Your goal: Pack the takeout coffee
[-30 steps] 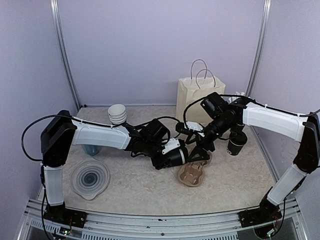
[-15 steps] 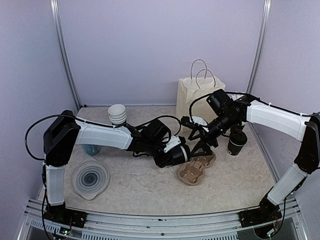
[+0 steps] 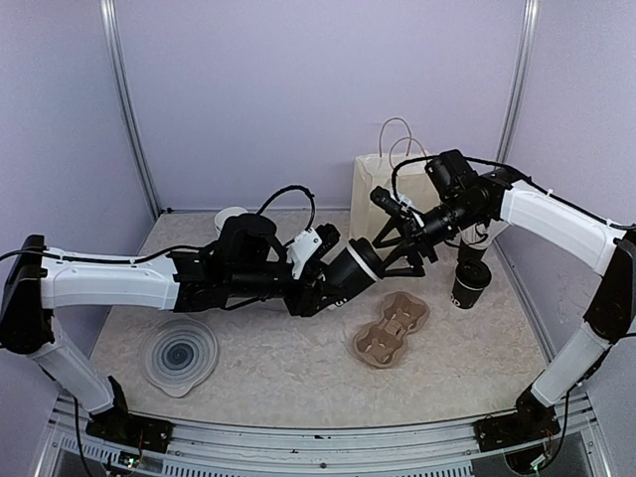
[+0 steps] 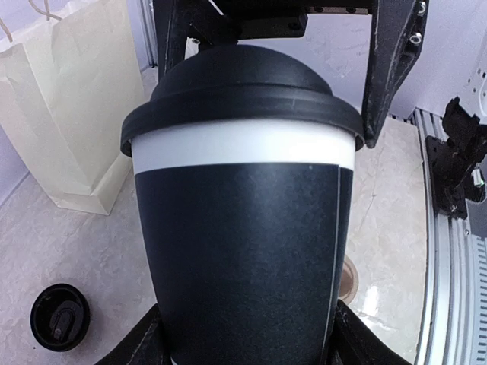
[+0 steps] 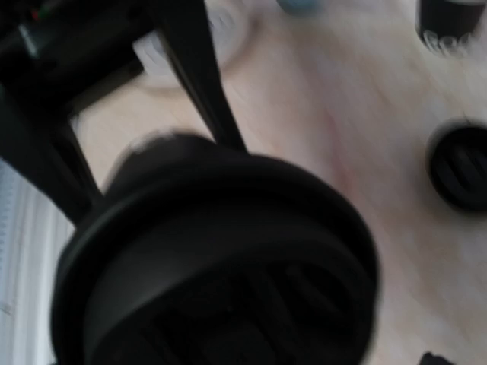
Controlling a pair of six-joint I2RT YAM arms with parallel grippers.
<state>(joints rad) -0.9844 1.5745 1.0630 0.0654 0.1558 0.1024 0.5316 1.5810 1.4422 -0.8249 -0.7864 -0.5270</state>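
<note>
A black takeout coffee cup (image 3: 350,271) with a black lid (image 4: 240,84) hangs tilted in the air above the table. My left gripper (image 3: 338,283) is shut on its body, its fingers (image 4: 148,346) on either side of the cup (image 4: 240,251). My right gripper (image 3: 390,254) is open at the lid end, its fingers (image 4: 392,68) straddling the lid; the blurred right wrist view is filled by that lid (image 5: 228,266). The brown carrier tray (image 3: 390,328) lies below with nothing in it. A second lidded cup (image 3: 471,282) stands at the right.
A cream paper bag (image 3: 390,194) stands at the back. A stack of lidless cups (image 3: 231,217) peeks out behind my left arm. A clear round dish (image 3: 179,354) lies front left. The metal table rail (image 4: 456,289) runs along the front edge.
The left arm has lifted the cup from beside the tray mostly straight up. The right gripper rose with it and stays at the lid.
</note>
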